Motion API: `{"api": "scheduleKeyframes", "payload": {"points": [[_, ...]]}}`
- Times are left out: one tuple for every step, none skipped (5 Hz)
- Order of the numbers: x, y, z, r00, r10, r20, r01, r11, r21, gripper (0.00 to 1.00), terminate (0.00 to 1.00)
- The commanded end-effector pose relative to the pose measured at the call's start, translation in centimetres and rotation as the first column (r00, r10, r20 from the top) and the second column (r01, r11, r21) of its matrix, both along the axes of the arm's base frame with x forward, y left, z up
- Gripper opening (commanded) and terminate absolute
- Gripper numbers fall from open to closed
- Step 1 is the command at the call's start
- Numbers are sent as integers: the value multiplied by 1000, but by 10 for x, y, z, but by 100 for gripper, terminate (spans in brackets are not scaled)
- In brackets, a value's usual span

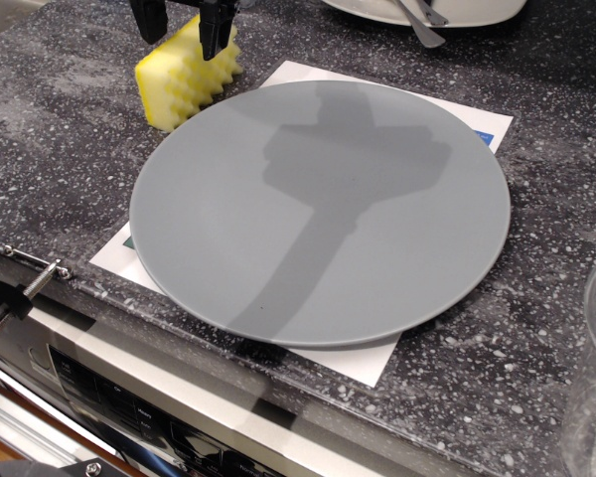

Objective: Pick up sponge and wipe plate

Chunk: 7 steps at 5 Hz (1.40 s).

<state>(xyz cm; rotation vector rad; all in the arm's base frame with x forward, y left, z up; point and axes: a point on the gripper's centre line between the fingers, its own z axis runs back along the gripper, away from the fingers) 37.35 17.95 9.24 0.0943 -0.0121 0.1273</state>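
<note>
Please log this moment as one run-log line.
phase: reaching | gripper: open, fingers straddling small yellow foam sponge | large round grey plate: unwiped, on white paper

The plate (318, 209) is smooth and fairly matt grey, with the dark shadow of the robot arm across its face, and it lies on a matt white paper sheet (377, 360). The sponge (184, 75) is porous yellow foam with a zigzag ridged side, while the gripper (184, 22) above it has matt black fingers (217, 28) that look like hard plastic. The counter (60, 149) is polished dark stone speckled with white, and the white dish (427, 10) at the far edge is glossy and carries a shiny metal utensil (417, 22).
</note>
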Motion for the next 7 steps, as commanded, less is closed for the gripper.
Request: {"api": "scheduleKeyframes", "payload": {"points": [[13,14,6,999,45,29,-46,999,17,0,0],[28,24,7,998,65,22,-66,998,22,0,0],[31,20,30,997,63,41,-62,998,-29,0,0],[8,-10,50,999,27,26,-25,995,-96,0,0],[-21,-35,57,999,-33,8,34,989,-141,0,0],[-42,-49,56,997,-61,46,67,988,-139,0,0],[-47,-58,42,996,-84,5,84,990,-113,0,0]]}}
